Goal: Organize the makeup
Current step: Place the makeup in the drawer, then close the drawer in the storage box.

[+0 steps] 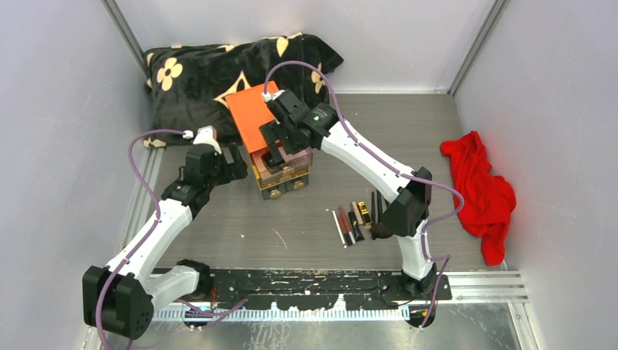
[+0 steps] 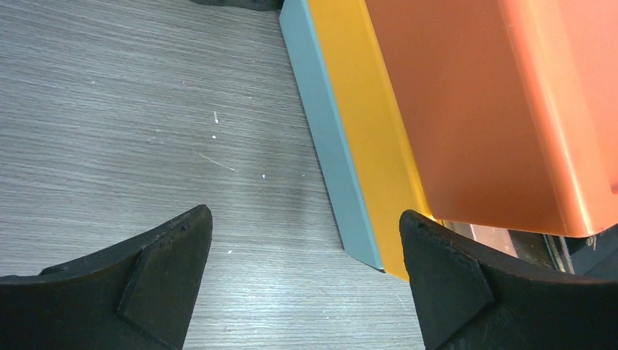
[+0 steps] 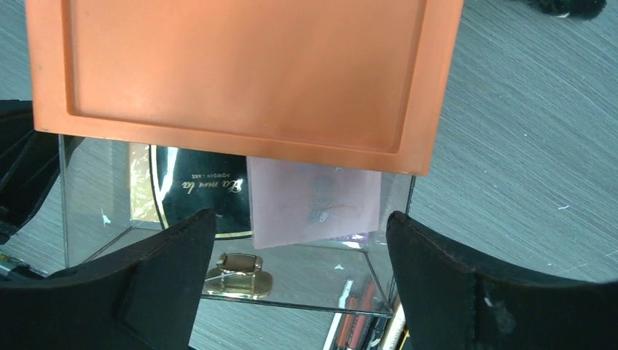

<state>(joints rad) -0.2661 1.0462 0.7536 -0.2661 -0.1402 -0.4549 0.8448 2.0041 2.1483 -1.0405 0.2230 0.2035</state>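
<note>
**Squarely over the open drawer: both claws spread, nothing held**

The right claw (image 1: 276, 155) hangs above the box (image 1: 280, 146) near the middle of the worktop (image 1: 218, 233). Its wrist view shows the fingers (image 3: 164, 281) wide apart and empty. Between them sits the top clear drawer (image 3: 87, 219), pulled out from under the orange lid (image 3: 233, 73). A flat pink palette (image 3: 315, 204) lies inside that drawer, its far edge tucked under the lid. A black case (image 3: 193, 193) with gold lettering lies just beside it on the left. A gold handle (image 3: 237, 274) marks the drawer's front.

The left claw (image 1: 237, 162) hangs well above the worktop at the box's left side. It too is spread wide and grips nothing, and one finger (image 2: 466, 292) is near the box's side.

The rest of the makeup lies loose on the worktop, right of the box and in front of it. Thin tubes (image 1: 352, 222) lie side by side in a small row, with slim black brushes (image 1: 374, 207) just to their right, partly behind the right arm's elbow.

A red cloth (image 1: 481, 193) is crumpled at the far right, well apart from the makeup. A black flowered cushion (image 1: 211, 69) lies behind the box.
</note>
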